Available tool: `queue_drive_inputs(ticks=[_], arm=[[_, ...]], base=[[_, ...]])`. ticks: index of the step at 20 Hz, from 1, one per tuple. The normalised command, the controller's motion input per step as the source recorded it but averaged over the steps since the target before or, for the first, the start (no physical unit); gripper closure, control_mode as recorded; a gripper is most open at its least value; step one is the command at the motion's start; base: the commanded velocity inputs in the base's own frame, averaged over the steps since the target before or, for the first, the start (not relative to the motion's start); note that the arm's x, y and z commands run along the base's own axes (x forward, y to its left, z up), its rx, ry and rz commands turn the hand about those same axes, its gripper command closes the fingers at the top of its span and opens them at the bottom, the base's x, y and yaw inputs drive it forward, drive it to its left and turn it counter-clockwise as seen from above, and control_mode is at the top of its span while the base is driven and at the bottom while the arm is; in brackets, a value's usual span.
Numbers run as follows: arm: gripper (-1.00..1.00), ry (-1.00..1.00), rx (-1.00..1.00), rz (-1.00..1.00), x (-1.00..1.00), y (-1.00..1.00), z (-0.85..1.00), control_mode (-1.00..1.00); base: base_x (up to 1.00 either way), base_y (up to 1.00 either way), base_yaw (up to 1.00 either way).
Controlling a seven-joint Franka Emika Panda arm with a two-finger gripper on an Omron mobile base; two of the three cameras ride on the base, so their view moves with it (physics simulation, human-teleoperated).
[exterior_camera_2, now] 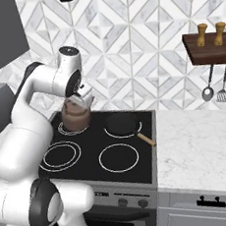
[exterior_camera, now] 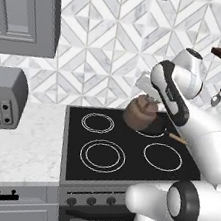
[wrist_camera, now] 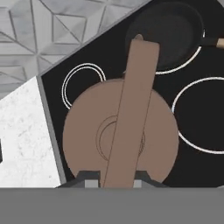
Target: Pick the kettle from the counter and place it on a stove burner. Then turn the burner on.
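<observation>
- Left base view: stove (exterior_camera: 76,150) carries four burners; the kettle (exterior_camera: 138,113) hangs above the rear burners, beside the black pan (exterior_camera: 153,128).
- Kettle sits directly beneath the gripper (wrist_camera: 114,181); its handle (wrist_camera: 131,109) runs straight away from the camera.
- Gripper is clamped on the handle.

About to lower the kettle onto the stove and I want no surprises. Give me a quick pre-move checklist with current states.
1. gripper shut on the kettle handle: ok.
2. Kettle over the stove, off the counter: ok.
3. Kettle centred over the back-left burner: cannot tell.
4. Kettle apart from the pan: ok.
5. Kettle already resting on the glass: cannot tell.
6. Knobs within view for switching on: ok.
</observation>
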Motion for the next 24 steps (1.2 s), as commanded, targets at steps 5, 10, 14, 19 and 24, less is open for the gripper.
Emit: queue_drive_inputs(ticks=[5,10,14,19,24], arm=[[1.0,0.02,0.15,0.12,0.0,1.0,-0.68,-1.0],[1.0,0.03,-0.17,0.03,0.01,0.68,-0.14,-1.0],[1.0,0.13,-0.2,0.02,0.0,0.24,-0.33,-1.0],[1.0,0.19,-0.05,0.0,0.0,0.03,-0.28,-1.0],[1.0,0.05,0.0,0.0,0.0,0.2,-0.48,-1.0]], base=[[0.0,0.0,0.0],[0.0,0.0,0.0],[0.0,0.0,0.0],[0.0,0.0,0.0],[0.0,0.0,0.0]])
